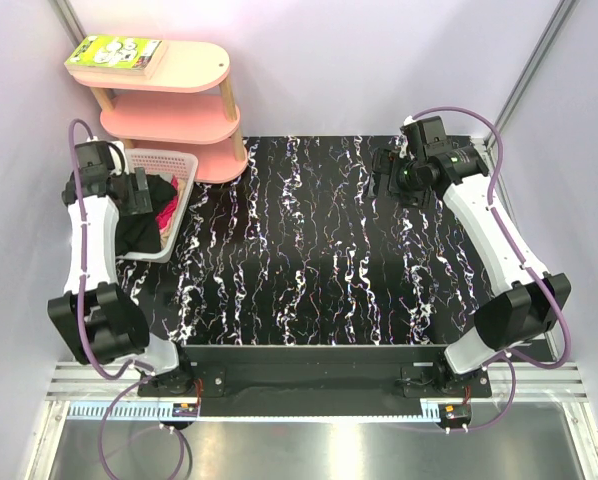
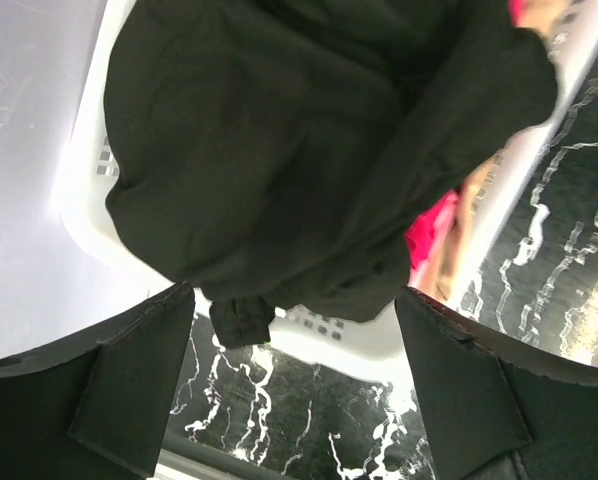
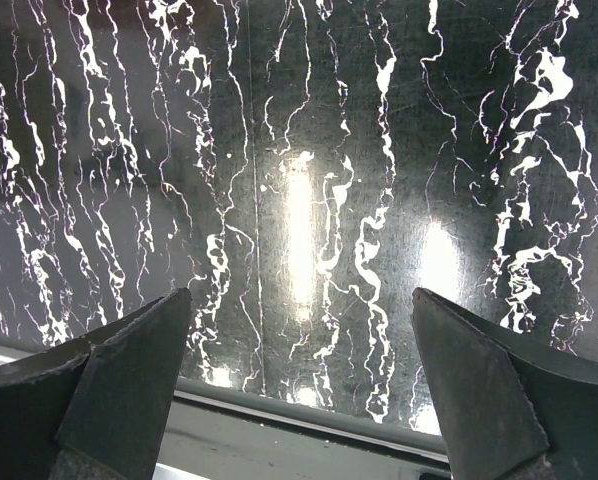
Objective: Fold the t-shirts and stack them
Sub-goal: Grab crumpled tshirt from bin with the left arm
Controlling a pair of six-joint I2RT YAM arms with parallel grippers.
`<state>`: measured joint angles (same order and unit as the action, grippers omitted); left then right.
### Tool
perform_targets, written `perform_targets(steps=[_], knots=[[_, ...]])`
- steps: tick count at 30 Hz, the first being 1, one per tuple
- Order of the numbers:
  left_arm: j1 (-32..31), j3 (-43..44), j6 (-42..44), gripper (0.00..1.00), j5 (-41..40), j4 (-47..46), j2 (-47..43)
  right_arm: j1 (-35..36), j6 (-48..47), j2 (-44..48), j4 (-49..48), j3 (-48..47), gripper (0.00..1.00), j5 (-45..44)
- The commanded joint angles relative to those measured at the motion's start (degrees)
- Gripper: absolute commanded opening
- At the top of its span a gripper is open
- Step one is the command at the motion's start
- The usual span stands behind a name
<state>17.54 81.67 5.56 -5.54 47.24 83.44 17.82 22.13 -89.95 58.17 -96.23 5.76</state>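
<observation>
Top external view: a crumpled matte black t-shirt and a pink t-shirt lie heaped in the white lattice plastic basket at the left edge of the glossy, white-veined black table, with the left gripper spread wide just above them, grasping nothing, and the right gripper likewise released over the tabletop.

The black t-shirt is soft, matt cloth. The white basket at ten o'clock looks like smooth plastic. The surface is shiny, like black marble.
</observation>
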Motion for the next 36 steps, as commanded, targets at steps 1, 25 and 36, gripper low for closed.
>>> perform_targets(steps=[1,25,36], knots=[[0.39,-1.25,0.68,0.86,-3.07,-5.57,1.73,0.37,0.02,2.15,-1.31,-0.19,1.00,2.15],[-1.19,-0.46,1.38,0.00,6.93,-2.60,2.80,0.37,0.72,11.91,-3.06,9.04,0.94,3.21],[-23.58,44.04,1.11,0.00,15.30,15.68,2.25,0.37,0.90,12.17,-4.12,9.57,0.84,4.87]])
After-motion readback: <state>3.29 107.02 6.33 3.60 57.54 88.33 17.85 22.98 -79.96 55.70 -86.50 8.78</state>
